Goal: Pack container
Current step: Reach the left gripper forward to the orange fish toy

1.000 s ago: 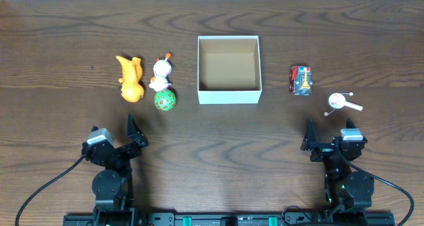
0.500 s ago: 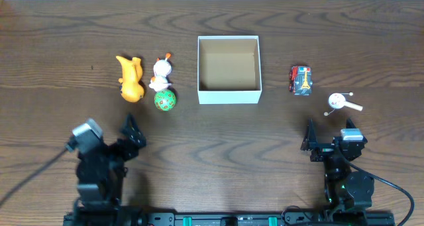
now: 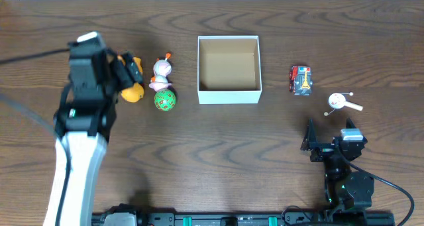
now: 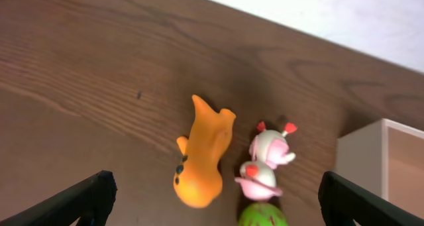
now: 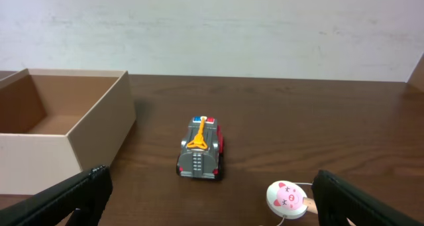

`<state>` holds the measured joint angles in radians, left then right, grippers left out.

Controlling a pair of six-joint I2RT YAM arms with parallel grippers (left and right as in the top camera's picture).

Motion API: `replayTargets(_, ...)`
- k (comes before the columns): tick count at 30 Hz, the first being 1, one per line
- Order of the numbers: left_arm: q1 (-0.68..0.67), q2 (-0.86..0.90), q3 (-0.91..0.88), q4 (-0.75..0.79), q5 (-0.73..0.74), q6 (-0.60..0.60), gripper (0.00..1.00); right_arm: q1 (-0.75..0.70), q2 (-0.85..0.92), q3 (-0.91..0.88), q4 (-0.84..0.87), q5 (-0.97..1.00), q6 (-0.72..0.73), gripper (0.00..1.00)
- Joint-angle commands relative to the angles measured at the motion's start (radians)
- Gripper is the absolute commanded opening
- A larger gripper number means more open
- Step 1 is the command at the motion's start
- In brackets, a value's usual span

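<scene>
The container (image 3: 228,96), a square white box with a brown inside, stands empty at the table's middle back. It also shows in the left wrist view (image 4: 371,161) and the right wrist view (image 5: 73,141). An orange animal toy (image 3: 133,93) (image 4: 202,153), a white and pink toy (image 3: 161,69) (image 4: 265,161) and a green ball (image 3: 165,100) (image 4: 260,217) lie left of it. My left gripper (image 3: 127,70) (image 4: 217,189) is open and hangs over the orange toy. My right gripper (image 3: 329,130) (image 5: 211,186) is open and empty at the front right.
A red toy car (image 3: 301,79) (image 5: 201,150) and a white pig-face toy on a stick (image 3: 342,103) (image 5: 287,197) lie right of the container. The left arm stretches from the front left edge up to the orange toy.
My left arm has lifted from its rest at the front left and swung far out over the orange toy. The right arm has not moved.
</scene>
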<state>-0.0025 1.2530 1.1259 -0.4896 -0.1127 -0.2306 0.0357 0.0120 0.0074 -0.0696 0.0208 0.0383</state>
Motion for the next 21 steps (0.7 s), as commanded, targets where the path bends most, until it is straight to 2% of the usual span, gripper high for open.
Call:
replayTargets(1, 0.004, 0.077, 0.026, 0.018, -0.022, 0.035, 0.98, -0.008, -0.005, -0.002, -0.004, -0.003, 0.010, 0.99)
replayTargets(6, 0.004, 0.133, 0.026, 0.100, -0.019, 0.036, 0.98, -0.008, -0.005, -0.002, -0.004, -0.003, 0.010, 0.99)
replayTargets(11, 0.005, 0.136, 0.024, 0.118, -0.039, 0.037, 0.99, -0.008, -0.005, -0.002, -0.005, -0.003, 0.010, 0.99)
replayTargets(12, 0.006, 0.140, 0.024, 0.117, -0.047, 0.041, 0.88, -0.008, -0.005, -0.002, -0.004, -0.003, 0.010, 0.99)
replayTargets(13, 0.008, 0.147, 0.023, 0.113, -0.059, 0.044, 0.69, -0.008, -0.005, -0.002, -0.004, -0.003, 0.010, 0.99)
replayTargets(14, 0.011, 0.157, 0.023, 0.108, -0.070, 0.044, 0.60, -0.008, -0.005, -0.002, -0.004, -0.003, 0.010, 0.99)
replayTargets(16, 0.020, 0.187, 0.020, 0.106, -0.075, 0.044, 0.54, -0.008, -0.005, -0.002, -0.004, -0.003, 0.010, 0.99)
replayTargets(18, 0.026, 0.226, 0.016, 0.106, -0.076, 0.044, 0.42, -0.008, -0.005, -0.002, -0.004, -0.003, 0.010, 0.99)
replayTargets(21, 0.032, 0.298, 0.013, 0.106, -0.076, 0.044, 0.08, -0.008, -0.005, -0.002, -0.004, -0.003, 0.010, 0.99)
